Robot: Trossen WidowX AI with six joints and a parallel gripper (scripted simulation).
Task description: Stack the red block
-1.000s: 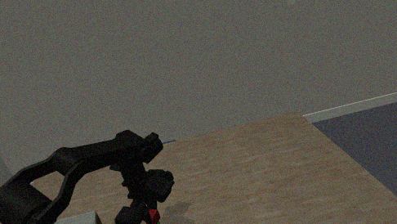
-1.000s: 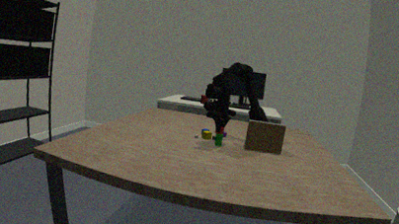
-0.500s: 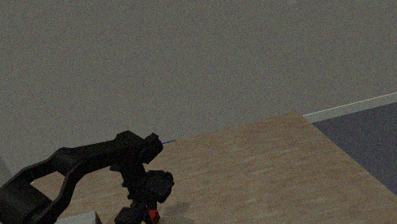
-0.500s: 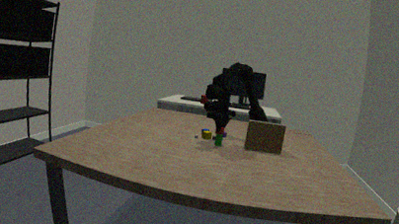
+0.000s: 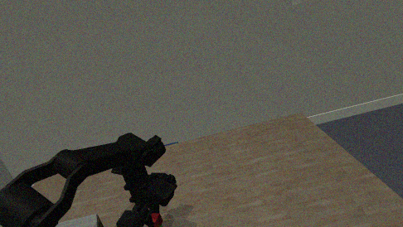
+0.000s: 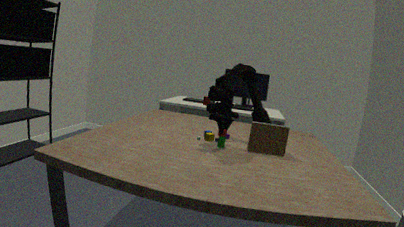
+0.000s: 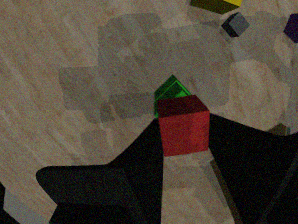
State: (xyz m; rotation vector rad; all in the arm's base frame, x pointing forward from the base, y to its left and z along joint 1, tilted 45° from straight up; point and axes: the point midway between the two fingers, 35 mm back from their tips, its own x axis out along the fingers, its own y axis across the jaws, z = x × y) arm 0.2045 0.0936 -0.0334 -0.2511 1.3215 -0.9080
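Note:
The red block (image 7: 184, 132) (image 5: 156, 219) (image 6: 224, 133) is between the fingertips of my gripper (image 7: 180, 120), which is shut on it. In the wrist view the green tower (image 7: 171, 92) (image 6: 221, 142) shows just beyond the block's upper edge, partly hidden by it. In the exterior view the tower stands upright on the table and the red block is directly above it; whether they touch is too small to tell. In the top view the tower is not in view.
A yellow block (image 6: 209, 137) (image 7: 218, 5), a small grey block (image 7: 236, 25) and a purple block (image 7: 292, 28) lie near the tower. A brown box (image 6: 267, 139) stands on the table (image 6: 192, 176) to the right of the tower in the exterior view.

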